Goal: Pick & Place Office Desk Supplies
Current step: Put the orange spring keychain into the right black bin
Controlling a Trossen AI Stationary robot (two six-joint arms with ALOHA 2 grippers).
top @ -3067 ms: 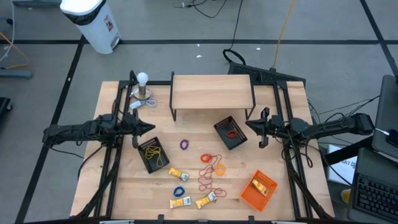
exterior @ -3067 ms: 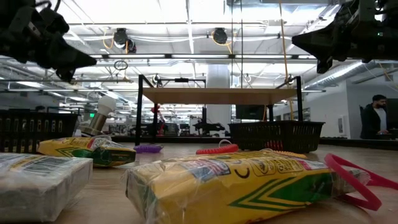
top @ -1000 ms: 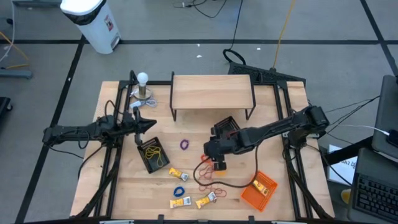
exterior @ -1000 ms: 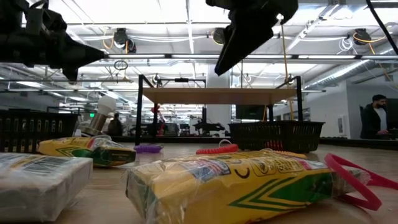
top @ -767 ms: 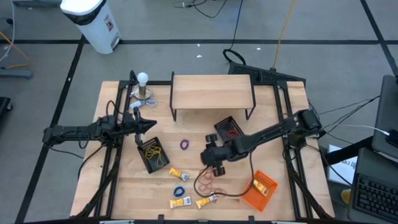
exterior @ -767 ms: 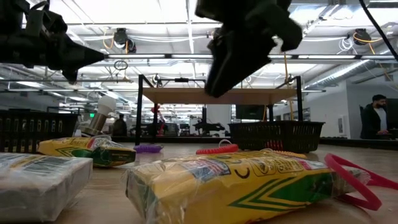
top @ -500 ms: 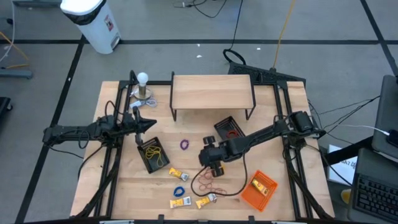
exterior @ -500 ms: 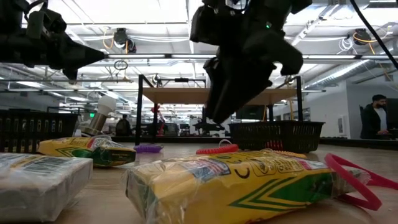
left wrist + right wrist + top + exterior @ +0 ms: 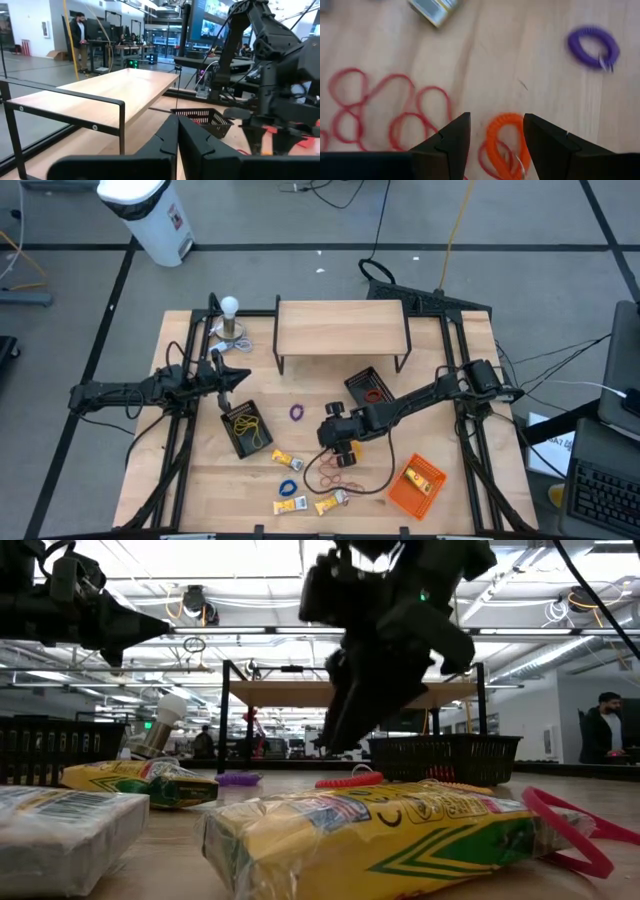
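The right gripper (image 9: 341, 448) is moving low over the middle of the table, fingers (image 9: 451, 140) spread apart with nothing pinched. An orange coiled loop (image 9: 507, 137) is framed right between them on the wood. Red rubber-band loops (image 9: 385, 110) are scattered just beside it, and in the high view the red bunch (image 9: 335, 470) sits at roughly 6 o'clock from the gripper. A purple coiled loop (image 9: 297, 413) is found at about 10 o'clock, well apart, and a yellow-and-white packet (image 9: 285, 460) lies around 8 o'clock. More packets (image 9: 290, 505) plus a blue loop (image 9: 289, 488) are seen nearer the front edge. One black mesh tray (image 9: 367, 391) with a red loop inside is at 1 o'clock, another (image 9: 245, 428) with yellowish stuff at 9 o'clock. An orange tray (image 9: 415, 486) is down at 4 o'clock.

The left gripper (image 9: 235, 378) is held off at the left side above the table, fingers (image 9: 172, 142) pressed together, empty.
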